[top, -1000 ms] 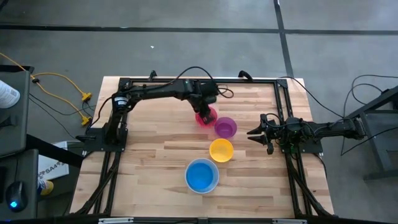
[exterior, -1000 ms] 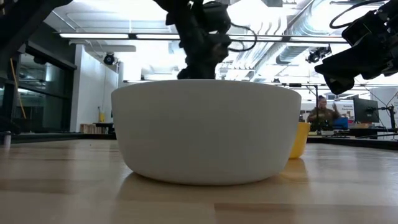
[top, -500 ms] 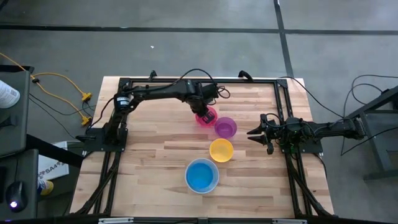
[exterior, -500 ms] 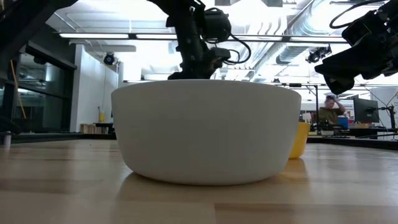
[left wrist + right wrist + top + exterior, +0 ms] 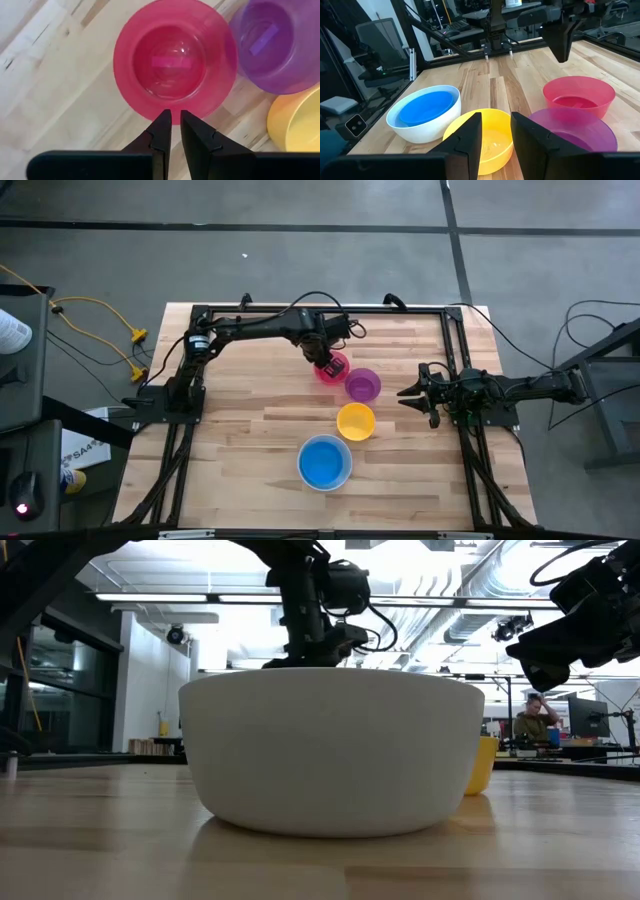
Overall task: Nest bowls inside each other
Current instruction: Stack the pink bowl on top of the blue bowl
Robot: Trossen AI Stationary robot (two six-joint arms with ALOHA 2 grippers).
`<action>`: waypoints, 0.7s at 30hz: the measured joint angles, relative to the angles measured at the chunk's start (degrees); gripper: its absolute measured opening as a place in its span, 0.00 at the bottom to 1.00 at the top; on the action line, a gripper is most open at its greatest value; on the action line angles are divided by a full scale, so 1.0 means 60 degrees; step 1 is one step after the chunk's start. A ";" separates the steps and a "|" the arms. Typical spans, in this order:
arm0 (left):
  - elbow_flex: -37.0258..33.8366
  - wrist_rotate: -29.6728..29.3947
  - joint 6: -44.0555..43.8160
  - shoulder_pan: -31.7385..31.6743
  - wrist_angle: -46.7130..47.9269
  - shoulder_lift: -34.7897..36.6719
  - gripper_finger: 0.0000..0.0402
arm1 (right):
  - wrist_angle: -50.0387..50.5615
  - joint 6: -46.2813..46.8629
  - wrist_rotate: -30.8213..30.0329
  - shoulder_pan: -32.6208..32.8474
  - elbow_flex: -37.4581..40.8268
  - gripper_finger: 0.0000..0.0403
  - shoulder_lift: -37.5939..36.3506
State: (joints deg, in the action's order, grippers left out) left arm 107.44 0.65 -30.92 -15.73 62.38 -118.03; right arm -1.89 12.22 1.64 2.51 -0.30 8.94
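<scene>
White bowl blocks the low view. Left end effector, nearly closed and empty, hovers at the glossy pink bowl's rim.

- Five bowls are sitting on the table in all: one white bowl, one blue bowl lying inside the white one, one yellow-orange bowl, one purple bowl and one pink-red bowl.
- Two dark arms are reaching over the table, each carrying one two-finger gripper: the left gripper and the right gripper.
- One person is sitting in the room behind.
</scene>
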 joint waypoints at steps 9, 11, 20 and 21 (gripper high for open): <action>0.0000 -0.0030 -0.0495 0.0146 0.0449 0.0002 0.10 | 0.0000 -0.0001 0.0001 0.0002 0.0001 0.24 0.0002; 0.0000 -0.0032 -0.0606 0.0149 0.0436 0.0002 0.10 | 0.0002 -0.0001 0.0001 -0.0001 -0.0002 0.24 0.0001; 0.0010 -0.0029 -0.0902 0.0189 0.0294 -0.0354 0.14 | 0.0000 0.0002 0.0001 -0.0001 0.0001 0.24 0.0002; -0.0016 -0.0022 -0.0899 0.0185 0.0358 -0.0397 0.16 | 0.0000 -0.0001 -0.0002 -0.0001 0.0001 0.24 0.0002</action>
State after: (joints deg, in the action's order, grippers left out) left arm 107.34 0.52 -36.32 -14.61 64.53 -120.41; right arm -1.89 12.21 1.63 2.50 -0.30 8.95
